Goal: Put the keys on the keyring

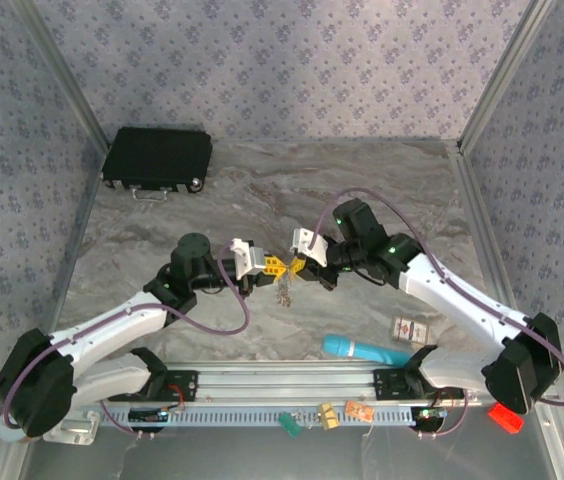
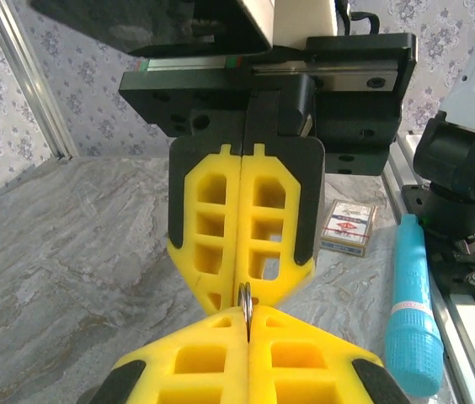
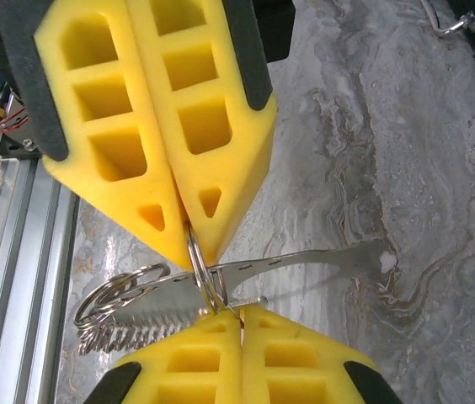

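The left hand [image 1: 273,266] and right hand [image 1: 297,265] meet tip to tip, both pinching a thin silvery keyring [image 3: 195,263]; toothed metal keys [image 3: 136,330] dangle below. Threading seems underway; next, part the coil.

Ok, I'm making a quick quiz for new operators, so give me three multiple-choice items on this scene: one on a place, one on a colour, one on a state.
1. The turquoise plastic cylinder lies: A) on the near side, right of centre; B) in the far left corner; C) between the arms' tips.
2. The flat rectangular case at the far left is: A) red; B) white; C) black.
3. The right gripper is: A) wide open; B) shut on the thin silvery metal keyring; C) shut on nothing.
Key: 1A, the top view shows it there; 2C, its lid is black; 3B, its yellow fingers pinch the ring.
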